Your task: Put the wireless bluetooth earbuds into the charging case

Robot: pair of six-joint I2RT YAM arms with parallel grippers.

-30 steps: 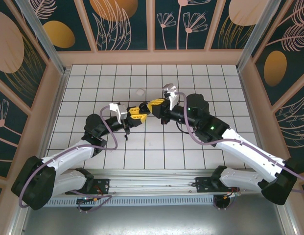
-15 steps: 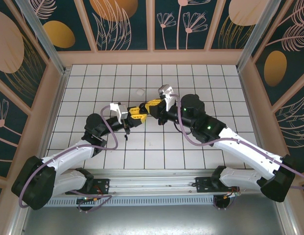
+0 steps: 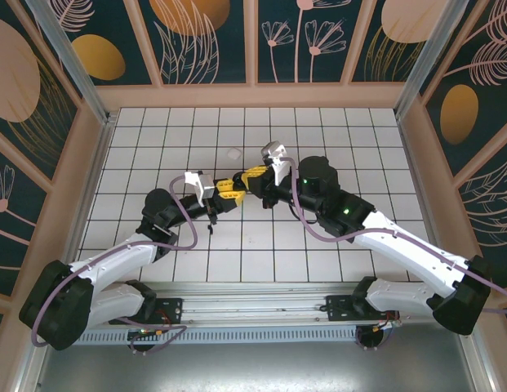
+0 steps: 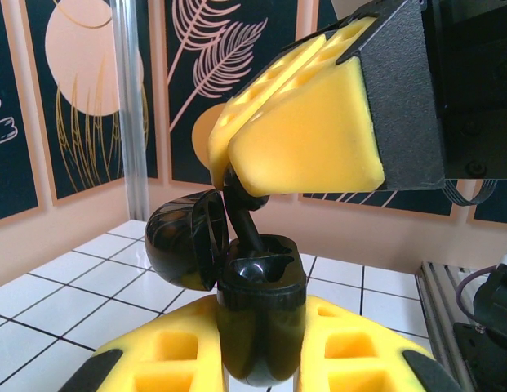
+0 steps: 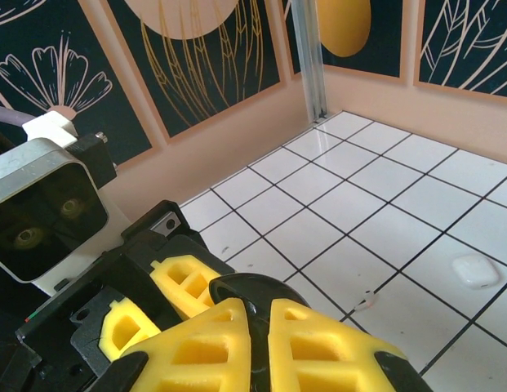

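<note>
Left gripper (image 4: 261,363) clamps the open case (image 4: 261,310) upright. Right gripper (image 4: 231,155), shut, pinches 1 black earbud (image 4: 241,214), tip at the case's well (image 4: 265,263). Best: line stem with well, press straight down, clear of lid (image 4: 186,241), release only once seated.

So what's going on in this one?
The left end effector is shut on the black charging case, whose lid stands open. The right end effector is shut on a black earbud and holds its lower end at the case's socket; it doesn't look fully seated. A white lump lies on the tiles nearby.
</note>
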